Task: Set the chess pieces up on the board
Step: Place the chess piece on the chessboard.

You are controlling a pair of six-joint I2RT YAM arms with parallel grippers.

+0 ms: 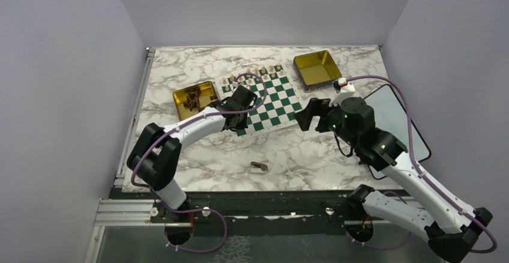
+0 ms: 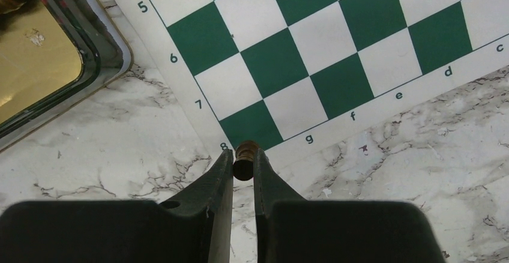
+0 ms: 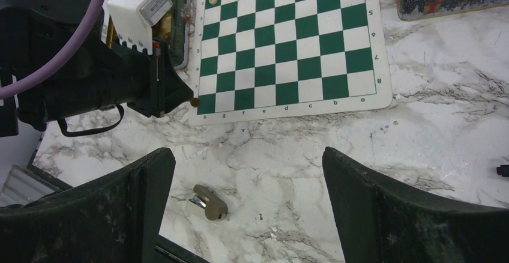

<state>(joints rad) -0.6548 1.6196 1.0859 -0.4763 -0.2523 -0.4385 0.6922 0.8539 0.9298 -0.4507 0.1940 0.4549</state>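
Dark piece (image 2: 245, 160) at the board (image 2: 336, 53) corner
Left jaws pinch it there, seemingly for placing on its home square; right jaws gape empty.

Our left arm (image 1: 192, 126) rises from its base at the near edge, left of the middle, bends at the elbow and stretches low towards the centre of the bench. The left gripper (image 2: 243, 162) points forward and down, its 2 fingers (image 2: 222, 173) drawn close and pinching a dark chess piece (image 2: 245, 152) at their tips. Our right arm (image 1: 414, 176) folds at the elbow by the near right corner, then climbs towards the centre. The right gripper (image 3: 245, 155) faces left with its 2 fingers spread wide apart.
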